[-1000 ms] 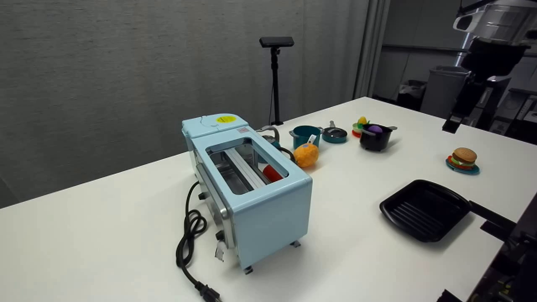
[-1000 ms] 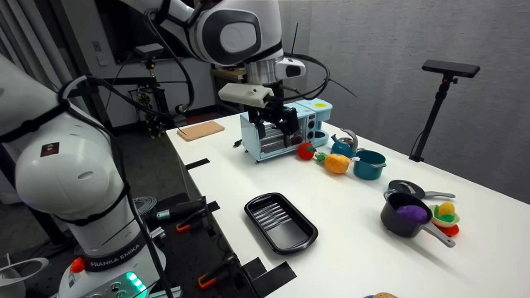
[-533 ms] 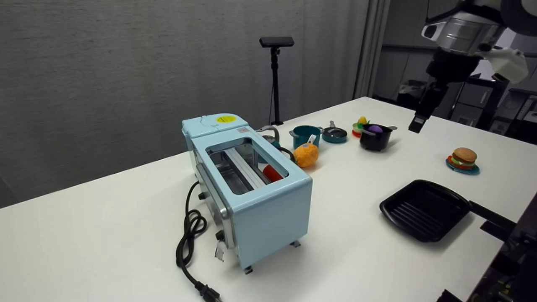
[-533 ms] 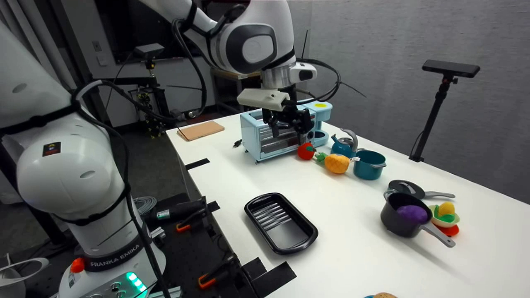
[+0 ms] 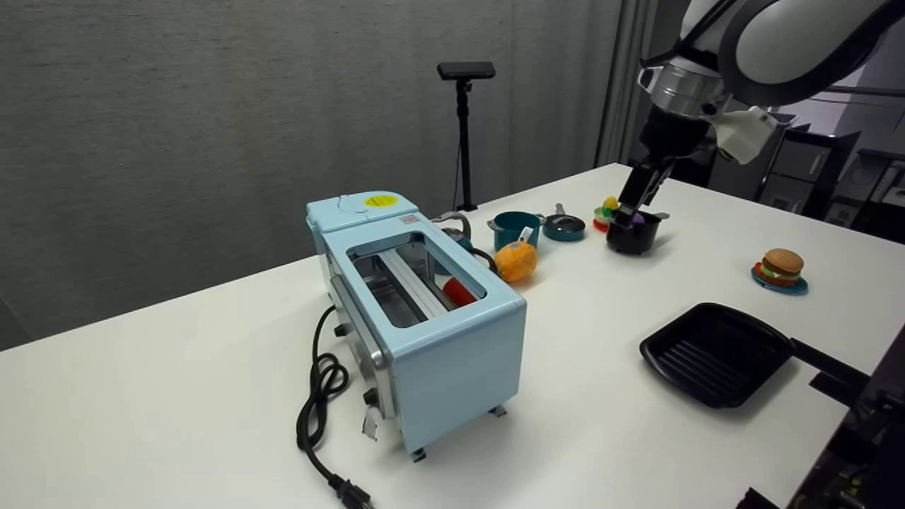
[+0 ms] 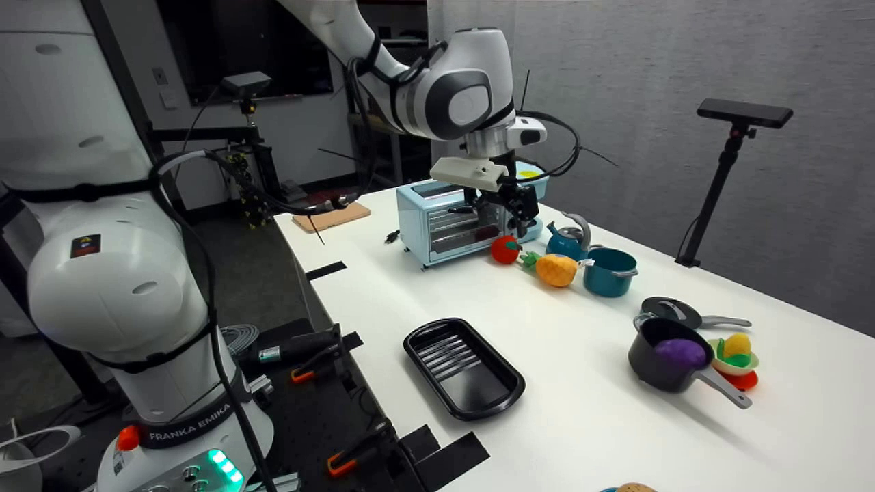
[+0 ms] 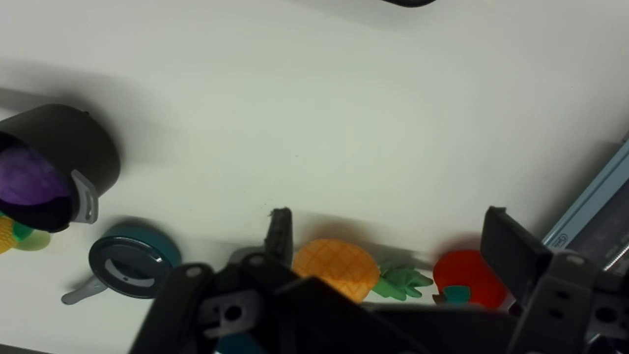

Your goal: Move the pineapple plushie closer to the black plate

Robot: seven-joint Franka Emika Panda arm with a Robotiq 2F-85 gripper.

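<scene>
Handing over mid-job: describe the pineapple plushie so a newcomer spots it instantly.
Find the pale blue toaster oven. Nearby, between the red toy and the teal pot, lies the pineapple plushie. Its orange, crosshatched body and leafy green end set it apart from both.

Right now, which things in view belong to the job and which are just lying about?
For the job:
orange plush pineapple
black rectangular ribbed plate
black two-fingered pincer, open

Just lying about:
pale blue toaster oven
red round soft toy
teal grey-handled kettle
round teal pot
black grey-handled saucepan
layered toy burger
</scene>
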